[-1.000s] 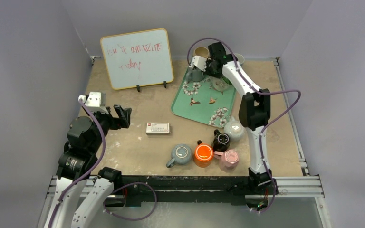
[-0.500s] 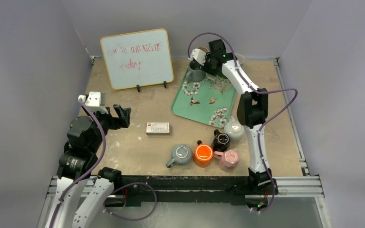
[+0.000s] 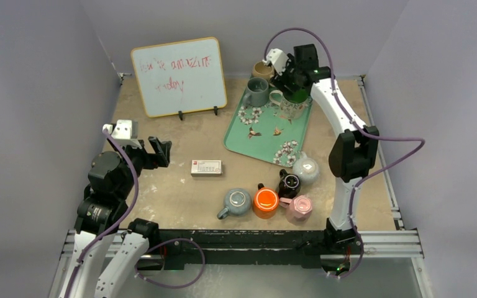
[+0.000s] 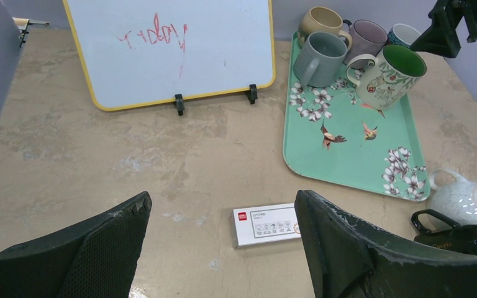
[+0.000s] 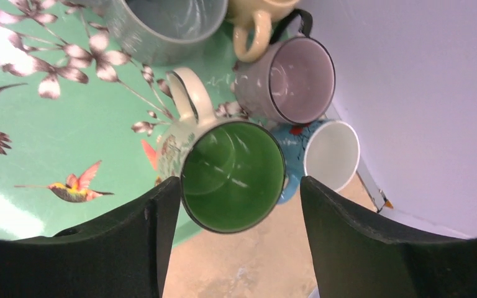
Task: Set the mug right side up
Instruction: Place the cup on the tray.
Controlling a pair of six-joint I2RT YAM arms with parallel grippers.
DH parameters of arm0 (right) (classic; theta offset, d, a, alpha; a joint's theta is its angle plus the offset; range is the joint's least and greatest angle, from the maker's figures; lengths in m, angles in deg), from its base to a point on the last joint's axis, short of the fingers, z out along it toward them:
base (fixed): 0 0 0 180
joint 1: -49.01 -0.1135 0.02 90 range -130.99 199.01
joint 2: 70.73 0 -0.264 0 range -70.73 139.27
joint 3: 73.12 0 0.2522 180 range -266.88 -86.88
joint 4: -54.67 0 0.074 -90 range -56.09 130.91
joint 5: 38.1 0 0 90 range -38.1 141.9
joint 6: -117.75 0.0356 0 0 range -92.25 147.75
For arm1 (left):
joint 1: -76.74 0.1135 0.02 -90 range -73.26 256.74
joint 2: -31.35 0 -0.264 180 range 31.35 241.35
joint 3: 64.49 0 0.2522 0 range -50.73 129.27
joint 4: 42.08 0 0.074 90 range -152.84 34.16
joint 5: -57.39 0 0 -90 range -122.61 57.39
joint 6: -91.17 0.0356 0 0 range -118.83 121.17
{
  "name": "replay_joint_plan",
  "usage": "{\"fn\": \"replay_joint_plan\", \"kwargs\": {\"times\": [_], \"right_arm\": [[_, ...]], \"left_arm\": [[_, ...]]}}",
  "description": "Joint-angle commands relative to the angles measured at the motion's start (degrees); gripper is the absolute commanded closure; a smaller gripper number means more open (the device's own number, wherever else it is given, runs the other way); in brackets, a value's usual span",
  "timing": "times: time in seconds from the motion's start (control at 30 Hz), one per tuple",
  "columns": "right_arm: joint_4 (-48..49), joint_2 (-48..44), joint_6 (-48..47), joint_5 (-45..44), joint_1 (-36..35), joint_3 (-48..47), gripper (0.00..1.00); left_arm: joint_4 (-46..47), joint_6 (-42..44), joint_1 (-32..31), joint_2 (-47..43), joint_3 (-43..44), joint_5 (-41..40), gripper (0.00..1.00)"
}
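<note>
We see the floral mug (image 5: 233, 177) standing with its green mouth up, on the far right corner of the green tray (image 3: 254, 139). In our judgement the turning itself is done, and the step in hand is to let go cleanly and take the arm away.

The right gripper (image 3: 287, 77) hangs just above this mug. Its jaws are wide apart, and they hold nothing. In the right wrist view we cannot tell if a finger touches the mug wall.

To do this well, we would keep the jaws wide and lift straight up until the fingertips are well above the rim. Only then would we move sideways. The mug's handle points to the far left, toward the grey mug (image 3: 256, 92). The purple mug (image 5: 301, 81) and the white mug (image 5: 332, 155) stand very near on the far and right sides. A sideways pull could therefore knock one of them or tip the floral mug again.

The left gripper (image 4: 223, 202) is wide open and empty, well apart on the near left.
</note>
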Motion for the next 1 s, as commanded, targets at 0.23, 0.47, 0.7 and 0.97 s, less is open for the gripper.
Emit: {"fn": "replay_joint_plan", "kwargs": {"times": [0.23, 0.47, 0.7, 0.97], "right_arm": [[1.7, -0.8, -2.6, 5.0, 2.0, 7.0, 0.34], [5.2, 1.5, -1.6, 3.1, 2.0, 7.2, 0.47], [11.0, 3.7, 1.3, -0.7, 1.9, 6.8, 0.58], [14.4, 6.6, 6.9, -0.8, 2.0, 4.7, 0.65]], "left_arm": [[1.2, 0.4, 0.5, 0.2, -0.2, 0.7, 0.16], [1.2, 0.4, 0.5, 0.2, -0.2, 0.8, 0.16], [1.3, 0.4, 0.6, 0.4, -0.2, 1.2, 0.16], [1.4, 0.4, 0.7, 0.4, -0.2, 1.2, 0.16]]}}
